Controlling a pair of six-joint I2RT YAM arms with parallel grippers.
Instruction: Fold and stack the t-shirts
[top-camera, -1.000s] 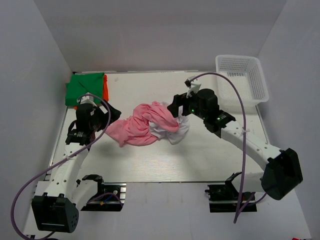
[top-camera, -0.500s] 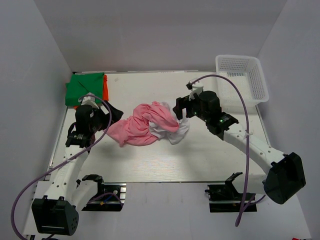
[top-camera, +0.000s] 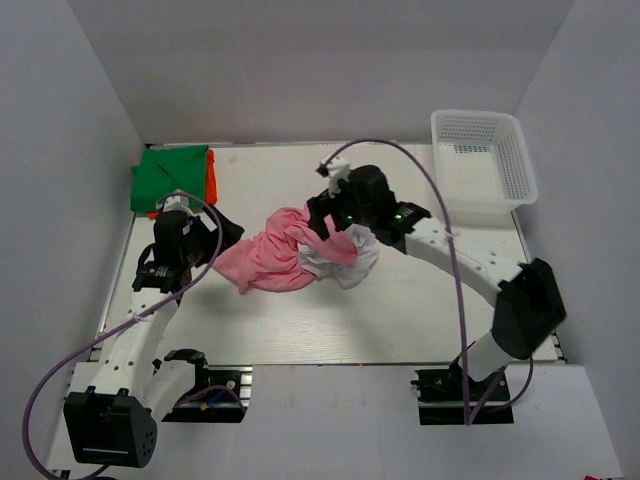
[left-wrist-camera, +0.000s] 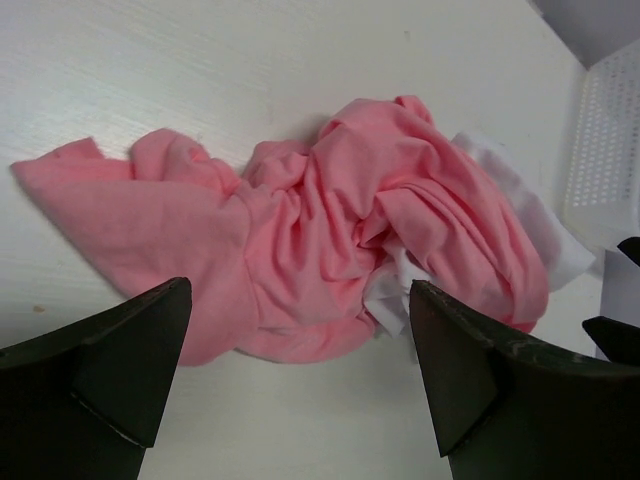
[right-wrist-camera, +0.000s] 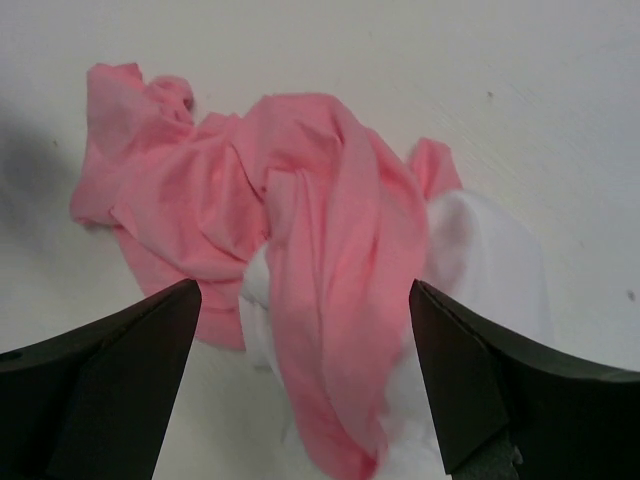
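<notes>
Top external view shows that the right gripper (top-camera: 320, 218) has swung in over the last second from the side of the white lattice basket (top-camera: 524, 165). It now hangs over the far right part of the crumpled heap at mid-table, where the pink t-shirt (top-camera: 268, 258) wraps over the white t-shirt (top-camera: 352, 268). Its jaws stand wide with nothing between them, and its wrist view looks down on a pink fold lying across white cloth. The left gripper (top-camera: 226, 226) has barely shifted and is equally wide and empty, just off the heap's left end. The green t-shirt (top-camera: 168, 178) lies folded in the far left corner, with the orange t-shirt (top-camera: 211, 182) showing beneath it. The right arm seems to be lining up a pick to separate the tangled pair, neither of which is folded yet.
</notes>
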